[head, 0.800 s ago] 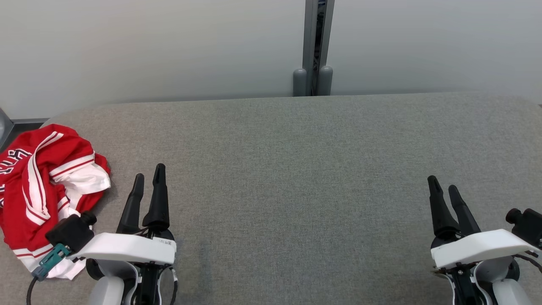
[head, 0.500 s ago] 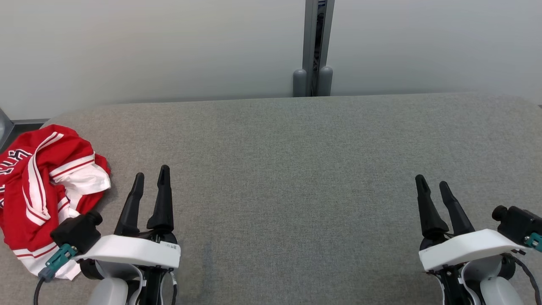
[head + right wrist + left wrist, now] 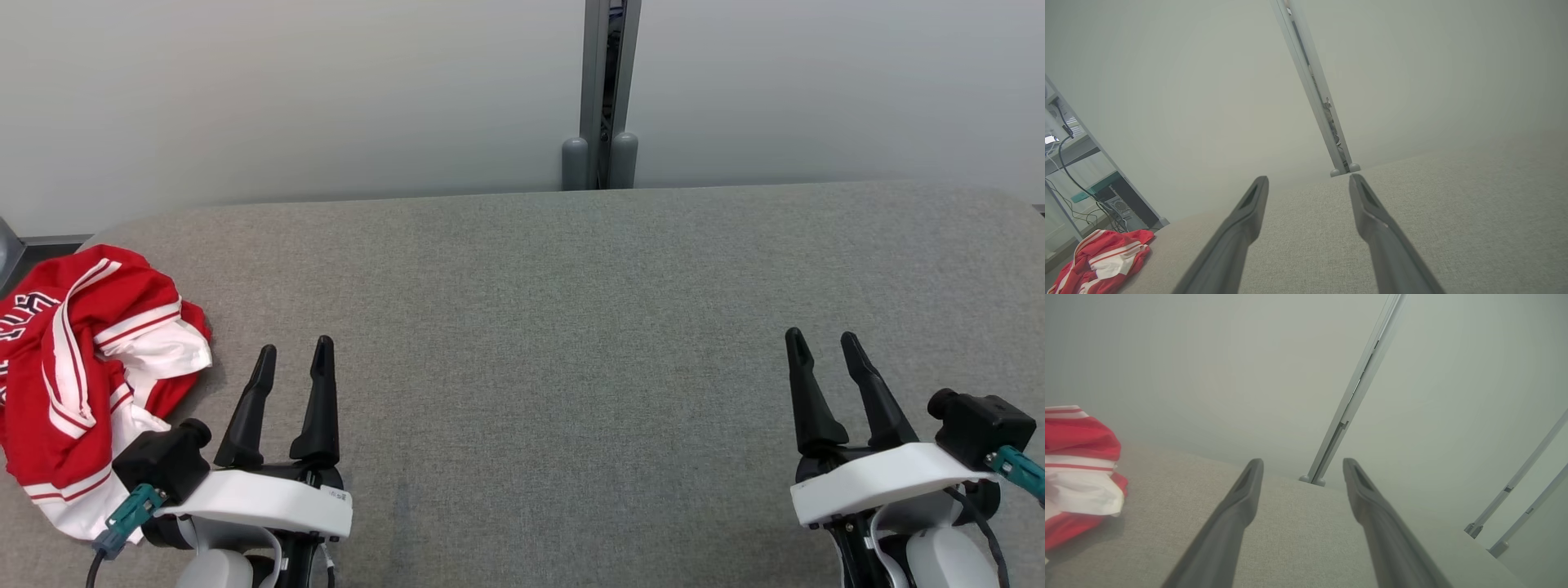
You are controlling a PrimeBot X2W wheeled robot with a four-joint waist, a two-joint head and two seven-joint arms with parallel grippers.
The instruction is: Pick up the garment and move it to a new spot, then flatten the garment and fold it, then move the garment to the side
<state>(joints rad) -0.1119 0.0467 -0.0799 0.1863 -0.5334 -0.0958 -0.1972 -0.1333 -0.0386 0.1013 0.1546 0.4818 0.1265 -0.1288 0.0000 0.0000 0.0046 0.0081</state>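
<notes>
**Item 1. Crumpled red jersey garment (image 3: 90,367) with white stripes and lettering.** It lies in a heap at 9 o'clock on the grey fabric-covered table (image 3: 555,327), against the rounded left rim. It runs past the head view's edge, so I cannot tell whether any of it overhangs. It has not yet been picked up.

**Item 2. Left gripper (image 3: 295,347), two long dark fingers.** It is parted to a moderate gap with nothing between the fingers, and it points to 12 o'clock. The garment sits just beside it at 9 to 10 o'clock, not touching the fingers.

**Item 3. Right gripper (image 3: 820,336), same pattern.** It has a similar moderate gap and holds nothing. It is at 4 o'clock on the table, well apart from the garment.

**Item 4. Black wrist cable with teal plug (image 3: 131,506).** It hangs on the left arm and, from the head view, shows against the garment's near hem.

**Hazards, as judged:**
- The heap is layered. A pinch at the top fold may take one thin ply and leave the rest dragging, or take a bunch that will not spread flat later.
- The garment is close to the rim. A sideways nudge while approaching could push it off the table.
- The cable or plug could snag loose cloth as the left arm turns toward 9 o'clock.
- The jersey weave looks slick and may slip from a shallow grip.
- The right arm has a long reach across, so the two arms could crowd each other over the heap.
</notes>
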